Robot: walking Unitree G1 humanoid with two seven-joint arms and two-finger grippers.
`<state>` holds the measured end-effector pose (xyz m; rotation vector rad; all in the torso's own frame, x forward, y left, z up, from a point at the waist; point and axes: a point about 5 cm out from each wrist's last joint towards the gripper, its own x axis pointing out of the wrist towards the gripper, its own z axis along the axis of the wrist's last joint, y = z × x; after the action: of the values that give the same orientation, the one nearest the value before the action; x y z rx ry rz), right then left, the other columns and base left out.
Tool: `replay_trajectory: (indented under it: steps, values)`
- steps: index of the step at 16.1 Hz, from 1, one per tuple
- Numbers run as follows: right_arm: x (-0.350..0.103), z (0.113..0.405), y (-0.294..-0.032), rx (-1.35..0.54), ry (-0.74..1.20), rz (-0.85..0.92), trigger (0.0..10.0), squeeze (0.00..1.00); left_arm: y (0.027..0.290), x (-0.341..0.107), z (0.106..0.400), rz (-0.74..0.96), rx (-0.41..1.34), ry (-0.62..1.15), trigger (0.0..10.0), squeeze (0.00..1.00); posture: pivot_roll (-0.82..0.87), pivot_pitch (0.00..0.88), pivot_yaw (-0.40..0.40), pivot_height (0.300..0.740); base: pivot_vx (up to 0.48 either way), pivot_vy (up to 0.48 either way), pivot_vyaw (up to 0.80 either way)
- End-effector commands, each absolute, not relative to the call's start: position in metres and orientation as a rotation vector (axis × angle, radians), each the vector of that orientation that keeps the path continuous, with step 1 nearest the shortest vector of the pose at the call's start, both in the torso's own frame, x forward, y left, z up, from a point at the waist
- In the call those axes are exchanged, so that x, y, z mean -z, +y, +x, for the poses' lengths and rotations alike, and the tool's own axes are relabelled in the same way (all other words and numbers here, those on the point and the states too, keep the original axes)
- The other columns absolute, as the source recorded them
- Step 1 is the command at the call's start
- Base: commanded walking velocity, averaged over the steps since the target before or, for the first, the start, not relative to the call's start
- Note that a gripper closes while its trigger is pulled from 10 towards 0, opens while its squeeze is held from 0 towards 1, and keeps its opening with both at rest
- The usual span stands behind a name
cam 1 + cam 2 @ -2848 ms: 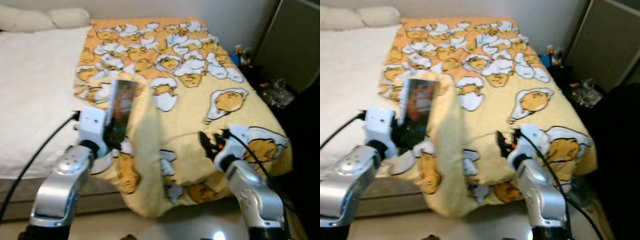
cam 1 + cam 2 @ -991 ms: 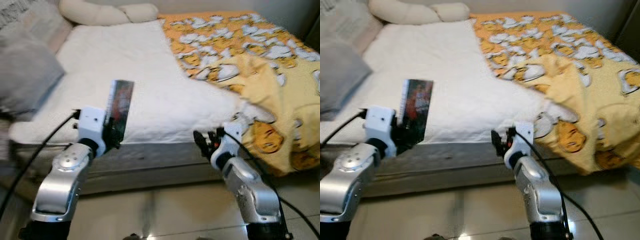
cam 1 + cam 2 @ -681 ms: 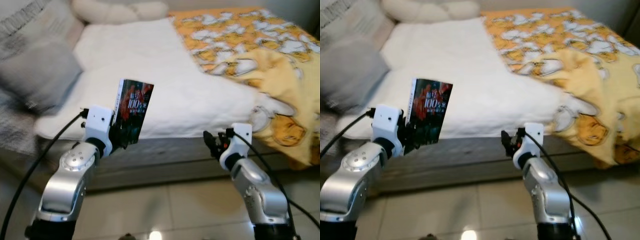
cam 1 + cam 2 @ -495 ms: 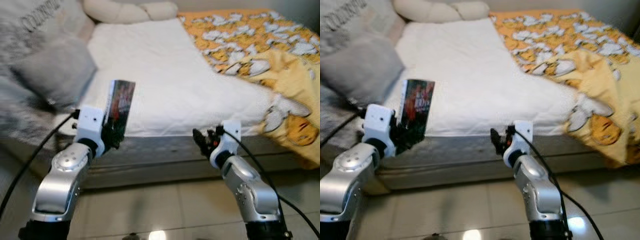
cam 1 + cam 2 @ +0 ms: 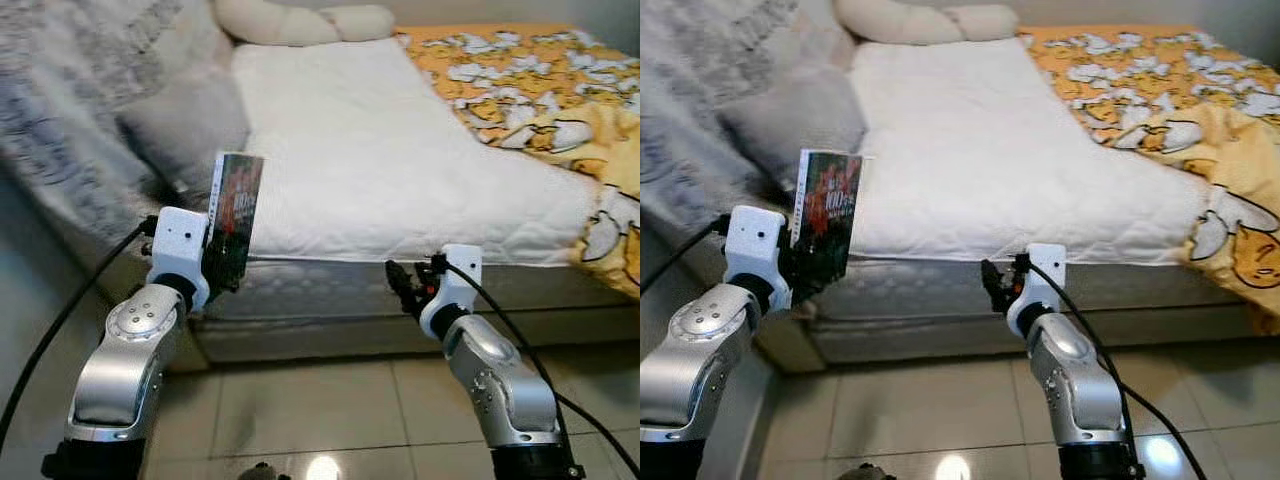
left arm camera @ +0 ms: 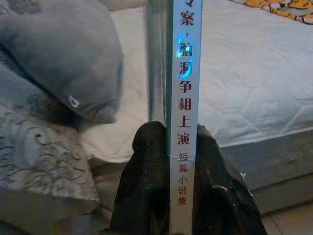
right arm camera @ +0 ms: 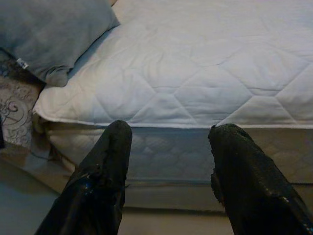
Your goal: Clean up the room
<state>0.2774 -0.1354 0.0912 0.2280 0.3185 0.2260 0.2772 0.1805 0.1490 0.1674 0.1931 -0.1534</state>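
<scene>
View is panning left off the yellow blanket [image 5: 560, 110] toward the grey pillow [image 5: 185, 130] while the book [image 5: 235, 215] is staying upright, clamped in the left hand [image 5: 215, 270] before the bed [image 5: 400, 160] edge, right hand [image 7: 168, 147] hanging open and empty, so it's probably heading off to shelve it.

White quilted mattress [image 5: 380, 160], grey pillow [image 5: 185, 130], yellow patterned blanket [image 5: 540, 85], tiled floor [image 5: 320, 410]

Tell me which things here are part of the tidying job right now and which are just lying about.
Part of the job: book, clamped upright in the left gripper; right gripper, open, holding nothing.

Lying about: grey pillow, white mattress, yellow blanket, cream pillows.
</scene>
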Motion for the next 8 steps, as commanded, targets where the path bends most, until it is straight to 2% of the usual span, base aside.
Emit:
replay_trajectory:
  steps: [1, 5, 8]
  values:
    - [-0.0948, 0.2782, -0.1392, -0.217, 0.300, 0.225, 10.0, 0.00, 0.1758, -0.1590, 0.2804, 0.174, 0.167, 0.134, 10.0, 0.00, -0.02, 0.000, 0.043, 0.740, 0.251, 0.000, 0.00]
    - [-0.0950, 0.2787, -0.1343, -0.257, 0.301, 0.181, 10.0, 0.00, 0.1767, -0.1602, 0.2815, 0.171, 0.167, 0.129, 10.0, 0.00, -0.02, 0.000, 0.042, 0.740, 0.302, 0.000, 0.00]
    - [-0.0948, 0.2793, -0.1340, -0.261, 0.303, 0.175, 10.0, 0.00, 0.1765, -0.1600, 0.2818, 0.172, 0.171, 0.130, 10.0, 0.00, -0.02, 0.000, 0.044, 0.740, 0.330, 0.000, 0.43]
